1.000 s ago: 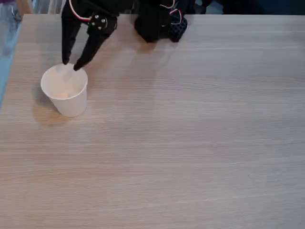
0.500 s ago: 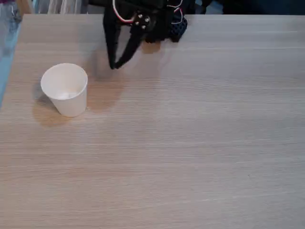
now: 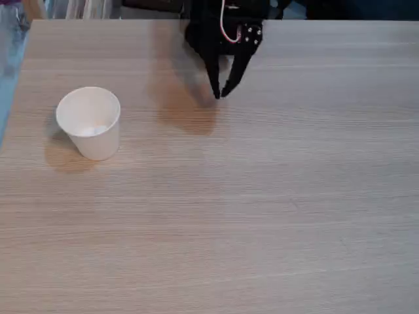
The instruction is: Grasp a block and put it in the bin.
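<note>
The bin, a white paper cup (image 3: 89, 124), stands upright on the left of the wooden table. A small white shape lies at its bottom, the block (image 3: 93, 130), and it is hard to tell apart from the cup's inside. My black gripper (image 3: 220, 95) hangs at the top middle of the fixed view, well to the right of the cup and pointing down at the bare table. Its two fingertips nearly meet, with nothing between them.
The arm's black base (image 3: 222, 26) sits at the table's far edge. The table's left edge (image 3: 13, 98) runs close beside the cup. Bare wooden tabletop (image 3: 262, 209) stretches across the middle, right and near side.
The gripper stood open over the cup a second ago. It has since swung right, away from the cup, and its fingers have closed. The cup has not moved.
</note>
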